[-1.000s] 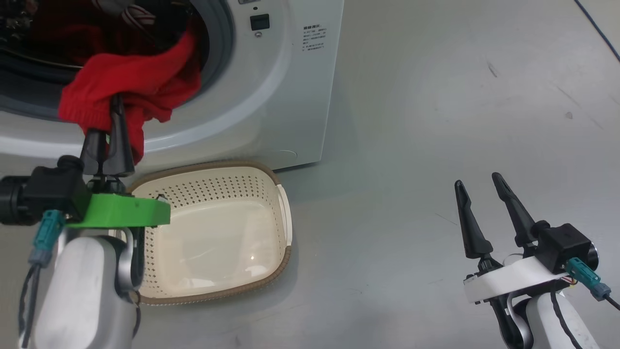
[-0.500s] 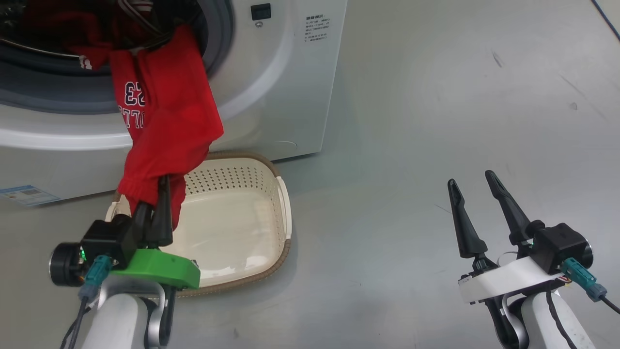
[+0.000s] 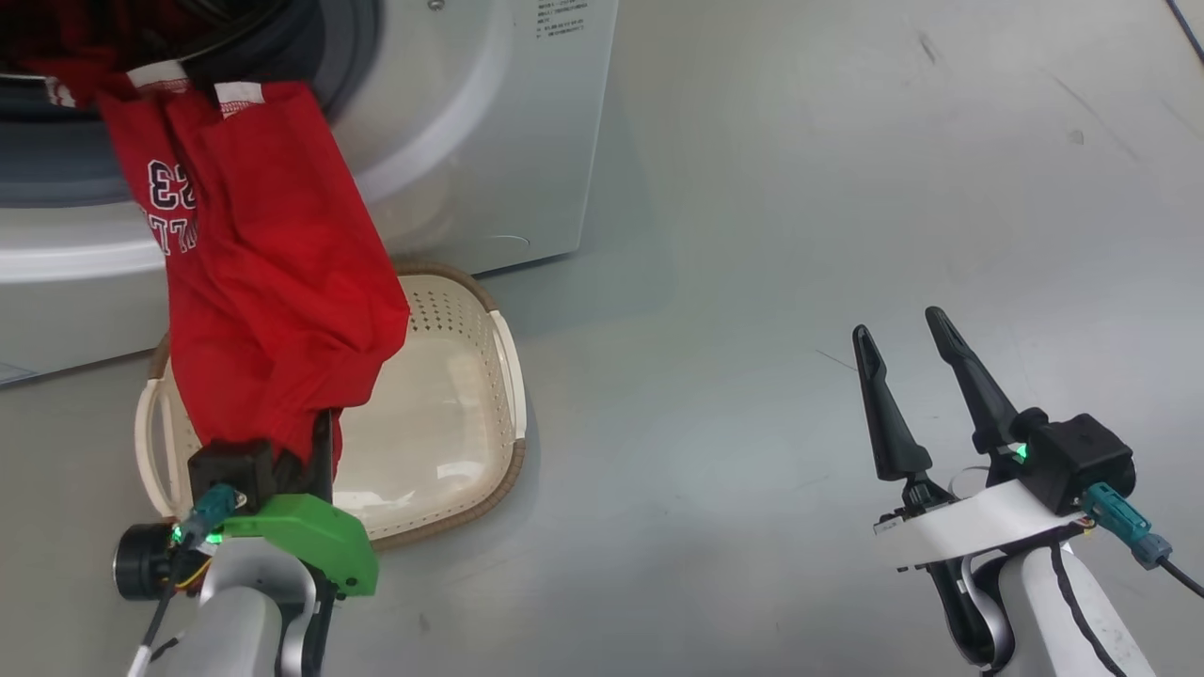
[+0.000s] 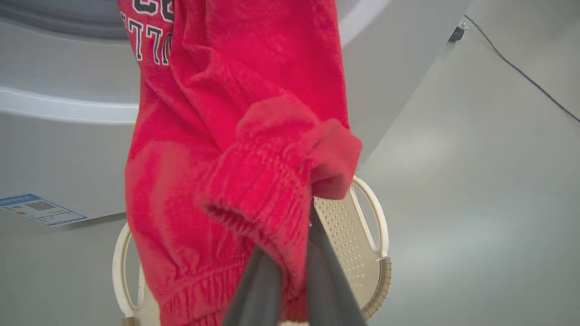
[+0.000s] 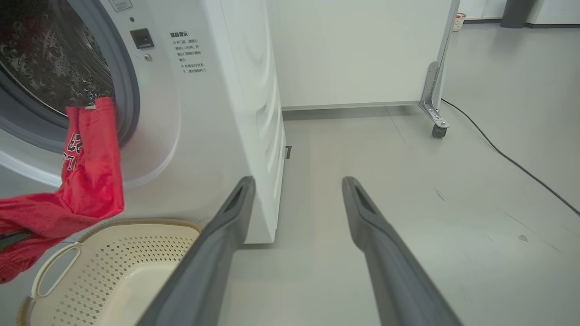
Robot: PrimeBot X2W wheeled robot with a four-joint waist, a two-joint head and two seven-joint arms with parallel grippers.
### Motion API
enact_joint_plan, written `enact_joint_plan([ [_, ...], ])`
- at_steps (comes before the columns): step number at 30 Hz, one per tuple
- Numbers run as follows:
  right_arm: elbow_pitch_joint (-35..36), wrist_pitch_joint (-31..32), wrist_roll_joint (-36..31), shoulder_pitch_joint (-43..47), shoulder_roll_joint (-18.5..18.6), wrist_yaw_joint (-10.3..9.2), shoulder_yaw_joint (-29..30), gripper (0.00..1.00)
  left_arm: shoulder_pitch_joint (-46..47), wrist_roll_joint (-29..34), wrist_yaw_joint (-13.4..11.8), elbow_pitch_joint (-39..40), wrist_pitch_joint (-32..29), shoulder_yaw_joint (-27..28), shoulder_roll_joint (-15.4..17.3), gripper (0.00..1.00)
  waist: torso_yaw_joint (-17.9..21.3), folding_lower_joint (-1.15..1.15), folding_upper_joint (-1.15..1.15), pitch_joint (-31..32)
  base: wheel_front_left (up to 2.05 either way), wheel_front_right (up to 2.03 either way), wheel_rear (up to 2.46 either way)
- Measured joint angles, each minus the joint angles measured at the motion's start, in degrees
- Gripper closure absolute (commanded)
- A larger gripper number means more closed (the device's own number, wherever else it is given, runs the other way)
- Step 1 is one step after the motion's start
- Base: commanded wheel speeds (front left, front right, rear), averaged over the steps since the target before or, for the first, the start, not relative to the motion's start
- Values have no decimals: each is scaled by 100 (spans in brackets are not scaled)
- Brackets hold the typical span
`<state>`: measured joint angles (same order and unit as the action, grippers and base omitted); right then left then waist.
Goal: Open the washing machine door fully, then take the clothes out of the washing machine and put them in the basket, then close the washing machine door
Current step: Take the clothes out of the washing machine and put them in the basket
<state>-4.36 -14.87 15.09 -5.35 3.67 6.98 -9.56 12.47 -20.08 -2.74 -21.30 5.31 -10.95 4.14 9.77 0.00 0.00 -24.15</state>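
Observation:
A red garment (image 3: 273,282) with a numeral print hangs stretched from the drum opening of the white washing machine (image 3: 451,141) down over the cream basket (image 3: 470,376). My left gripper (image 3: 320,428) is shut on the garment's ribbed hem, just above the basket's near left part. In the left wrist view the hem (image 4: 267,194) bunches over the left gripper (image 4: 290,253), with the basket (image 4: 358,226) behind it. More red cloth stays inside the drum. My right gripper (image 3: 903,329) stands open and empty over the floor, far to the right. The washing machine door is out of view.
The basket (image 5: 118,276) sits on the grey floor against the washer's front. Behind the washer (image 5: 217,113) stands a white panel on a caster (image 5: 437,131), and a dark cable (image 5: 512,158) runs across the floor. A blue sticker (image 4: 41,209) marks the washer's lower front.
My left gripper has drawn the red garment out of the drum and down over the basket. The head view has shifted. The right gripper has stayed open.

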Motion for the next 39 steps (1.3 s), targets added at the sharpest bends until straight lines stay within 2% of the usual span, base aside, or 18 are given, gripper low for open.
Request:
enact_joint_plan([
  [7, 23, 0, 57, -159, -15, 0, -14, 0, 671, 1, 60, -755, -275, 41, 102, 100, 230, 0, 0, -275, 0, 0, 0],
  [17, -51, 0, 210, -363, -44, 0, -83, 0, 1251, -250, 109, -1750, -352, 328, 121, 100, 505, 0, 0, -521, 0, 0, 0],
  [18, -59, 0, 215, -363, -47, 1, -76, 0, 1285, -261, 114, -1838, -357, 335, 125, 92, 523, 0, 0, -534, 0, 0, 0],
  [19, -62, 0, 224, -363, -48, 0, -68, 0, 1319, -275, 127, -1928, -360, 344, 122, 67, 536, 0, 0, -546, 0, 0, 0],
  [20, -66, 0, 234, -363, -48, 0, -63, 0, 1347, -287, 133, -2013, -383, 344, 122, 42, 548, 0, 0, -555, 0, 0, 0],
  [21, -69, 0, 238, -363, -49, 0, -62, 0, 1371, -288, 154, -2092, -393, 348, 121, 0, 557, 0, 0, -561, 0, 0, 0],
  [31, -109, 0, 255, -443, -68, 0, 3, 0, 1696, -321, 158, -2624, -301, 419, 168, 0, 584, 0, 0, -590, 0, 0, 0],
  [39, -171, 0, 254, -476, -83, 1, 109, 0, 1793, -235, 264, -2804, 188, 319, 175, 0, 486, 0, 0, -441, 0, 0, 0],
])
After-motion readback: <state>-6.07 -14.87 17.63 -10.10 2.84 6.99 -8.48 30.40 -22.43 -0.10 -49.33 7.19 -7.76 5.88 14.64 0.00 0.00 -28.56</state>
